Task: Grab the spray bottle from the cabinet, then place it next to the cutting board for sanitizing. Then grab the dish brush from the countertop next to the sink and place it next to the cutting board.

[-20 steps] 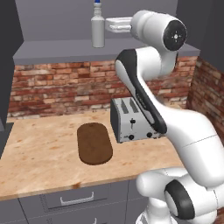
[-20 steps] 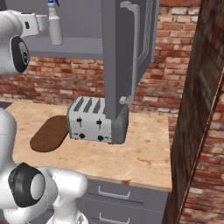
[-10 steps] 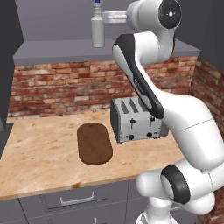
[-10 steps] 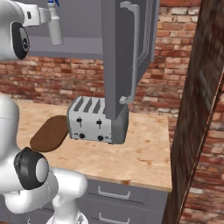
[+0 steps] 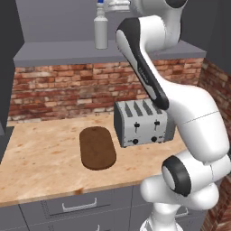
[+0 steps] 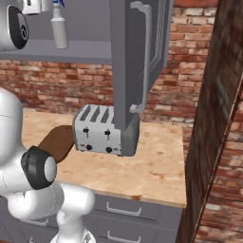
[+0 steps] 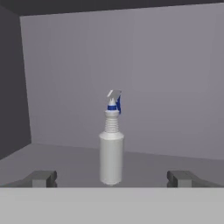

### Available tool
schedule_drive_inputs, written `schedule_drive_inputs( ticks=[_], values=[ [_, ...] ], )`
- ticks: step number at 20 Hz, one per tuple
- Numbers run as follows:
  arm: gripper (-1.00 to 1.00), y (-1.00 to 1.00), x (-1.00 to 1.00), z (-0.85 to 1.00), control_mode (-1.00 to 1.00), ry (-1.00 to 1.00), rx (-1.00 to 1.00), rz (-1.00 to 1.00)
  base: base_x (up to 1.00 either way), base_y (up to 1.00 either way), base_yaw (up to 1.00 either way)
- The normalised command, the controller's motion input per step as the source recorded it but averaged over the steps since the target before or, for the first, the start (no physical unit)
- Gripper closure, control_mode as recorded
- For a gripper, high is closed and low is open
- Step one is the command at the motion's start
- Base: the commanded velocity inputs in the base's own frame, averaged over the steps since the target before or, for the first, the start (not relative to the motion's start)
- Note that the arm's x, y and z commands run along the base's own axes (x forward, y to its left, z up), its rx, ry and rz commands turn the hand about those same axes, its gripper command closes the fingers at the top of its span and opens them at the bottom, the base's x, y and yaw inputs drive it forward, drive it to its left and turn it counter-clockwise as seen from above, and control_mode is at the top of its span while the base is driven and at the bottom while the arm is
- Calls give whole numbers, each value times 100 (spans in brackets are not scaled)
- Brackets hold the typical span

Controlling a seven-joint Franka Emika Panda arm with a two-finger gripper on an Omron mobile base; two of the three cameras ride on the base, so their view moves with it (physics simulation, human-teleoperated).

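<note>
The spray bottle (image 7: 111,148) stands upright on the grey shelf of the open cabinet (image 5: 67,50), its blue-tipped nozzle up. My gripper (image 7: 112,177) is open, and the bottle sits centred a short way ahead of the two fingertips (image 7: 41,178) without touching them. In the left base view the gripper (image 5: 112,4) is just right of the top of the spray bottle (image 5: 101,31). The spray bottle (image 6: 60,31) is also on the shelf in the right base view. The dark brown cutting board (image 5: 97,147) lies flat on the countertop (image 5: 40,158) below. The dish brush and the sink are out of view.
A silver toaster (image 5: 143,122) stands just right of the cutting board. The open cabinet door (image 6: 137,61) with its long bar handle juts out above the toaster (image 6: 105,135). A brick wall backs the counter, with grey drawers (image 5: 76,205) beneath it.
The hand has risen and moved in towards the spray bottle on the shelf. The jaws have stayed open, and the bottle, board and toaster have not moved.
</note>
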Motion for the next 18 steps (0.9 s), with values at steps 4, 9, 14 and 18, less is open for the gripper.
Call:
schedule_drive_inputs(
  ticks=[4,9,14,18],
  values=[
    [-100,8,35,4,-100,0,0,0,0,0,0],
    [-100,8,51,0,-100,0,0,0,0,0,0],
    [-100,3,46,0,-100,0,0,0,0,0,0],
    [-100,1,48,0,-100,0,0,0,0,0,0]
  ],
)
